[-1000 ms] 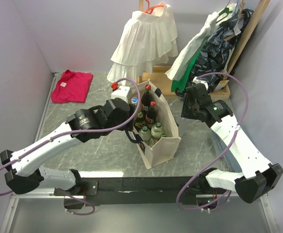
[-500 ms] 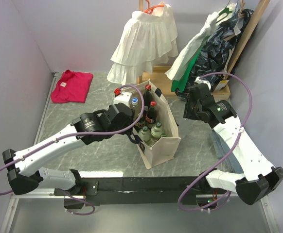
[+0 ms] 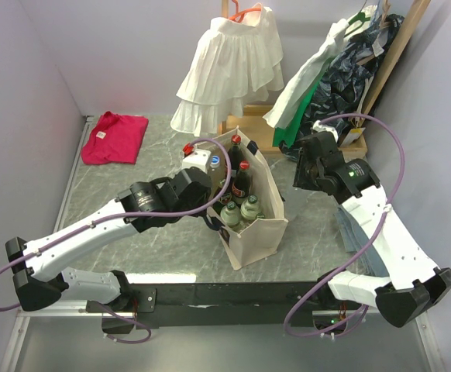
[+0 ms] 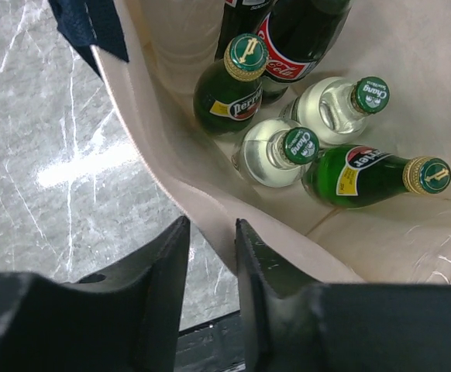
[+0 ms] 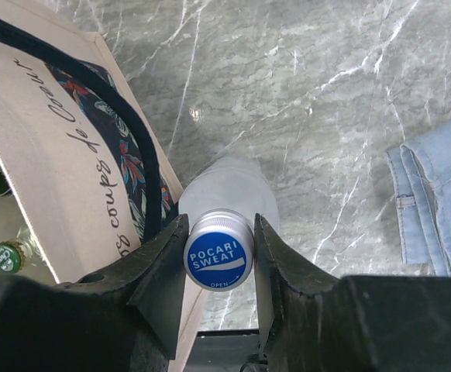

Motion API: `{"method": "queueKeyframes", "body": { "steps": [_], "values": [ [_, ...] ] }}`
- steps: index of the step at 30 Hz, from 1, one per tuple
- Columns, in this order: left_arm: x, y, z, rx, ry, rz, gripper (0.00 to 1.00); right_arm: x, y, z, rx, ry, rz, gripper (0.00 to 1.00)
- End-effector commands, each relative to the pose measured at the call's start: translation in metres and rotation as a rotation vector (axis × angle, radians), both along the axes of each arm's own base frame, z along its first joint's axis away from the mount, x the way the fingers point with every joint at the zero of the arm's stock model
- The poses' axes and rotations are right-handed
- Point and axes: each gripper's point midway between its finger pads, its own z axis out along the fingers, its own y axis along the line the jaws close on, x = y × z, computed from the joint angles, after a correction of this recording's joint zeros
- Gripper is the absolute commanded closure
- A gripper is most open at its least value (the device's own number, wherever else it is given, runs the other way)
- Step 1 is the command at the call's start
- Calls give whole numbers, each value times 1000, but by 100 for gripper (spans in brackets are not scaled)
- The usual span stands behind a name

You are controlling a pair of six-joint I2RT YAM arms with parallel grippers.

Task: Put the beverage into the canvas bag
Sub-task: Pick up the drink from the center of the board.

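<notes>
**Figure: both pincers at the bag.** The right pincer [image 5: 218, 232] is clamping the Pocari Sweat bottle [image 5: 229, 186] at its neck, with both black fingers [image 5: 163, 271] pressing against the round blue cap [image 5: 218, 260]. The bottle's long axis is running in line with the pincer's reach. The cap is facing back toward the wrist, and the smooth, pale, cylindrical body is pointing away past the fingertips toward the grey veined marble table [image 5: 326, 77]. Whether its base is resting on the marble cannot be told.

The bottle is sitting outside the canvas bag [image 5: 55, 155], which is standing just to this pincer's left. The bag's coarse cream cloth is carrying script lettering and a navy leaf-printed band [image 5: 132, 159]. Well apart to the pincer's right, pale-blue denim [image 5: 435, 201] is lying folded.

Seen from above, the boxy bag is standing upright, with its long axis vertical and its mouth opening upward. The left pincer [image 4: 211, 232] is hovering at the bag's rim. Its jaws are standing a narrow gap apart and gripping nothing, with marble showing between them. The canvas edge is crossing just ahead of the fingertips.

Beyond those fingertips, inside the bag, glass bottles are crowding together:
- Two green Perrier bottles [image 4: 229, 97], one of them leaning over.
- Two clear Chang bottles [image 4: 272, 151] with green caps.
- A dark red-labelled bottle [image 4: 295, 39] farthest off.
</notes>
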Motion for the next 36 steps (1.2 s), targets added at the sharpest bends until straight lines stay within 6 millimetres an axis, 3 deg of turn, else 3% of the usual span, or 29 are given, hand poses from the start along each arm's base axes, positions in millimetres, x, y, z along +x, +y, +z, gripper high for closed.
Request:
{"method": "queueKeyframes", "body": {
  "steps": [1, 12, 22, 36],
  "values": [
    [3, 1, 3, -6, -16, 13, 67, 14, 0, 58, 62, -199, -18, 100],
    [6, 4, 11, 2, -32, 32, 99, 12, -6, 73, 50, -230, -25, 100],
    [3, -3, 32, -55, -44, -5, 99, 9, -14, 104, 37, -293, -38, 100],
    [1, -4, 57, -113, -75, -28, 99, 1, -23, 171, 51, -450, -13, 100]
  ]
}}
